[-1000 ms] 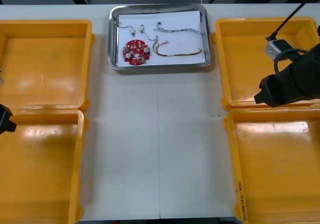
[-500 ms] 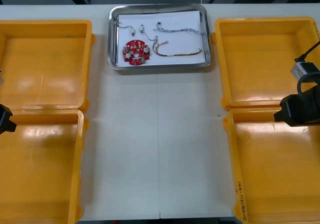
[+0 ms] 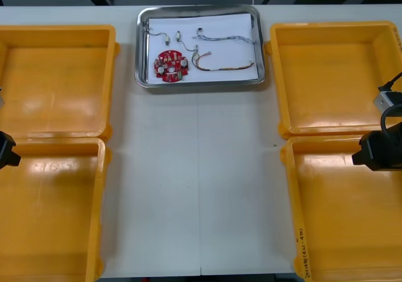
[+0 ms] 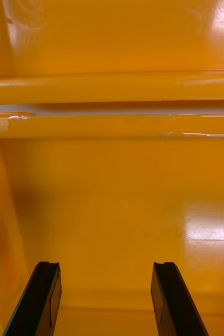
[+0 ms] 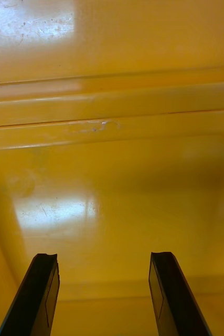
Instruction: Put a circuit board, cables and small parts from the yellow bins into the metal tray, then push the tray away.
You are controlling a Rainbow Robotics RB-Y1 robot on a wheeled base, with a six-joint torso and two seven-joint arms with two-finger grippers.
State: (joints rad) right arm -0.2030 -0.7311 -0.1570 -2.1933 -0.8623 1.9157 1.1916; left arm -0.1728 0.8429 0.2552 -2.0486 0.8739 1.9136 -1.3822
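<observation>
The metal tray lies at the table's far middle, white inside. In it rest a round red circuit board, a blue and white cable, a red and yellow cable and small metal parts. My right gripper is open and holds nothing; it hangs over the near right yellow bin, close to the rims where the two right bins meet. That arm shows at the right edge. My left gripper stands open over the near left yellow bin, its arm parked at the left edge.
Four yellow bins flank the table: far left, near left, far right, near right. No objects show inside them. Bare light table runs between them in front of the tray.
My right arm has drawn back to the right and toward the near edge, from over the far right bin to the seam between the right bins. The left arm and tray stayed put.
</observation>
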